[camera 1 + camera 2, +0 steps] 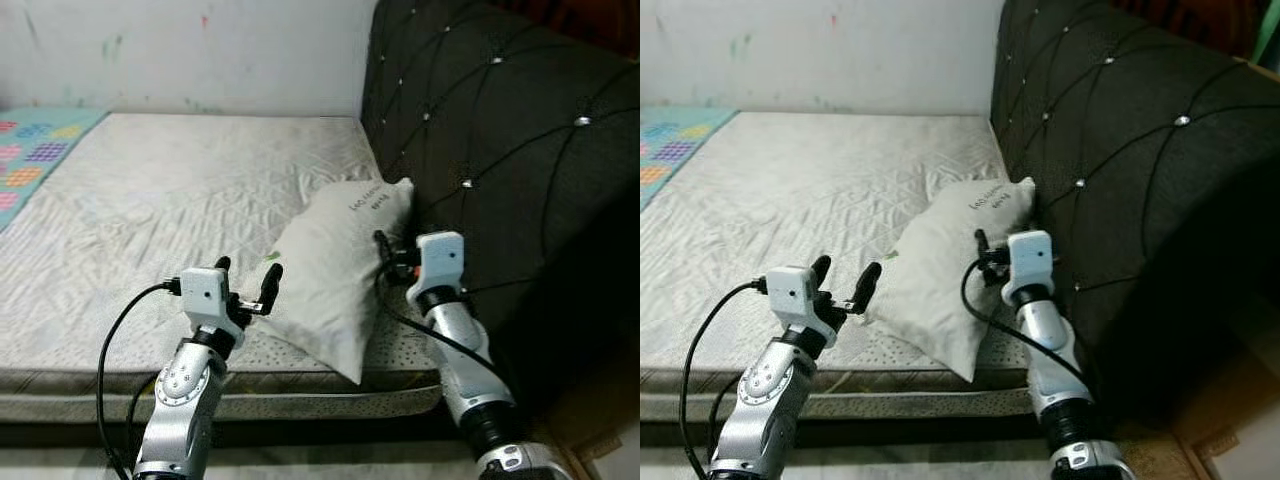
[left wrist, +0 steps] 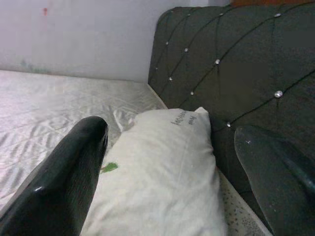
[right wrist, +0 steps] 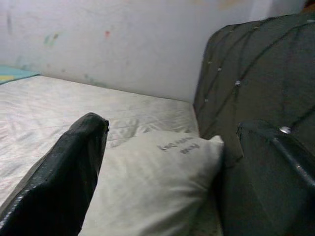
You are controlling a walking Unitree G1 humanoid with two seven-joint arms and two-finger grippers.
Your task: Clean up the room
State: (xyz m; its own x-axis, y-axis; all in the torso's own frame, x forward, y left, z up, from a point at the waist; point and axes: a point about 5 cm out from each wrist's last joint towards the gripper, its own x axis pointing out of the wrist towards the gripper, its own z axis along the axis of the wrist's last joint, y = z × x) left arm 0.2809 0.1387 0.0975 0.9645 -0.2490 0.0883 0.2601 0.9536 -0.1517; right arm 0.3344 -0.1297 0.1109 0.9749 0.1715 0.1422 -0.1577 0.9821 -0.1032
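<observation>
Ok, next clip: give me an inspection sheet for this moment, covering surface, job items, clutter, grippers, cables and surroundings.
Surface: bare quilted mattress, wrinkled, with a patterned blanket at its far left edge.
Job's things: white pillow lying at the mattress's right side, its far end against the dark tufted headboard.
Clutter: nothing seen.
Grippers: left gripper open, at the pillow's left edge; right gripper open, at the pillow's right side next to the headboard. Neither is closed on it.
Cables: black cable looping from the left wrist; another cable along the right arm.
Surroundings: pale wall with small paint marks.
</observation>
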